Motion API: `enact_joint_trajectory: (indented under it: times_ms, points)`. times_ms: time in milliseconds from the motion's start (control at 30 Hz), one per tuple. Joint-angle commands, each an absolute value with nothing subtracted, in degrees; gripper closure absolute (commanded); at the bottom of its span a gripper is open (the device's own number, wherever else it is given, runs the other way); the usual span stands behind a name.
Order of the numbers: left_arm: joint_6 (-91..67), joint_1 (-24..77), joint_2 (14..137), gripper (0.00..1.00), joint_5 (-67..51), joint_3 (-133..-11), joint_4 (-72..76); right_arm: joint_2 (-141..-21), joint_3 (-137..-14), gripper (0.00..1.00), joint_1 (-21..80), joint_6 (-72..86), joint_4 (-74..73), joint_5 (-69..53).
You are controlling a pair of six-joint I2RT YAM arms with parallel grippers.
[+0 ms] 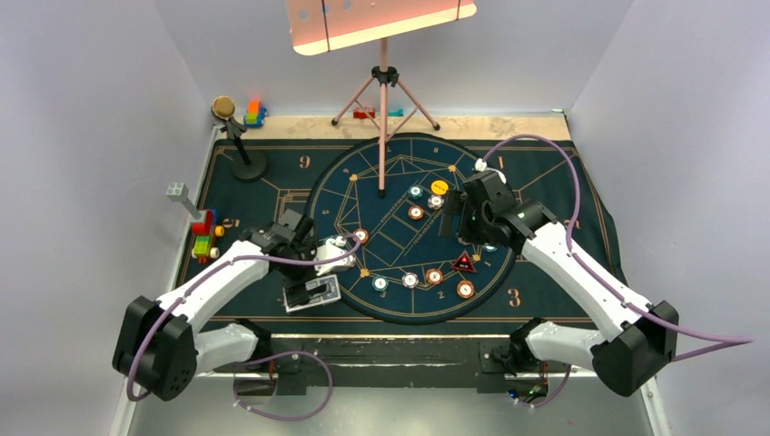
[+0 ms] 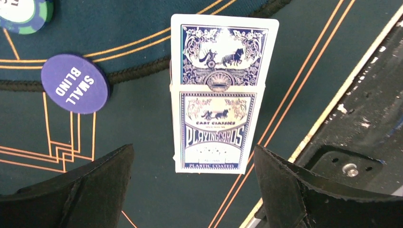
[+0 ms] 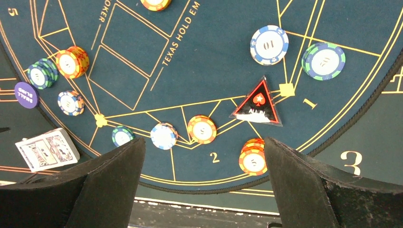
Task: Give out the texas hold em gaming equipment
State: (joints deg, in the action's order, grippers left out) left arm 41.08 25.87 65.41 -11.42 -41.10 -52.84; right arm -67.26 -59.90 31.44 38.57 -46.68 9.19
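Card pack (image 2: 216, 128) flat at round felt (image 3: 223, 61) edge; chip stacks (image 3: 202, 129), triangular marker (image 3: 257, 103) inside

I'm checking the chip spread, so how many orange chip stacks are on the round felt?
4 orange stacks: one far left, one near the yellow disc, one and another at the near rim by the triangular marker. The right arm may hide others.

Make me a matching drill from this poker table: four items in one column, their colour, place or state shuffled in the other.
Items:
1 card box
2 SMALL BLIND disc
3 triangular marker
4 yellow disc

Descriptions:
a purple
b beside the printed 1
c far half of the round layout
d cards poking out of its top

Pairs: 1-d, 2-a, 3-b, 4-c
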Motion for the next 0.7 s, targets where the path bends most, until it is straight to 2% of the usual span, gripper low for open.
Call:
enact_joint_trajectory:
  times_ms: [0, 600, 667]
  points:
    - [40.00, 27.81, 68.09, 0.00, -9.31, -39.36, -47.52, -67.68, -63.54, 0.02, 31.54, 37.04, -46.50, 8.81]
    - [38.35, 33.19, 73.39, 0.00, -3.52, -35.44, -40.42, -70.10, -67.63, 0.02, 31.55, 35.30, -46.16, 7.59]
    - [38.93, 33.20, 72.52, 0.06, -3.73, -34.77, -39.71, -69.91, -67.35, 0.02, 31.49, 35.25, -45.79, 7.14]
